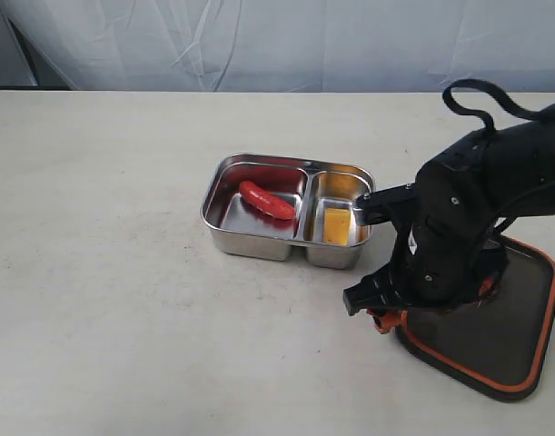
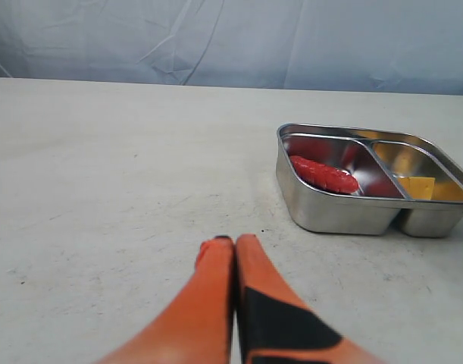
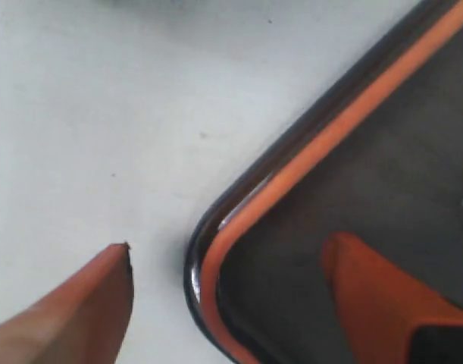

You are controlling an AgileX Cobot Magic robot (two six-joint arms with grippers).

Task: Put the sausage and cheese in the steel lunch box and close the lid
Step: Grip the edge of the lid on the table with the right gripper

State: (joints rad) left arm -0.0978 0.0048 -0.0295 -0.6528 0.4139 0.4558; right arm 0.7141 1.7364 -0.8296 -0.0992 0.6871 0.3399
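Note:
The steel lunch box (image 1: pixel 259 238) (image 2: pixel 345 218) stands mid-table. The red sausage (image 1: pixel 266 200) (image 2: pixel 323 174) lies in its larger compartment, the yellow cheese (image 1: pixel 337 224) (image 2: pixel 416 185) in the smaller one. The dark lid (image 1: pixel 513 345) (image 3: pixel 383 174) lies upside down at the right, orange seal up. My right gripper (image 3: pixel 227 254) (image 1: pixel 386 320) is open and straddles the lid's near-left corner, one finger (image 3: pixel 87 303) outside on the table, the other (image 3: pixel 383 296) over the lid's inner face. My left gripper (image 2: pixel 235 241) is shut and empty, well above the table, apart from the box.
The table (image 1: pixel 104 272) is pale and matte. A white draped backdrop (image 1: pixel 259 36) runs along its far edge. The right arm's black body (image 1: pixel 468 227) hangs over the lid's left part, close to the lunch box's right end.

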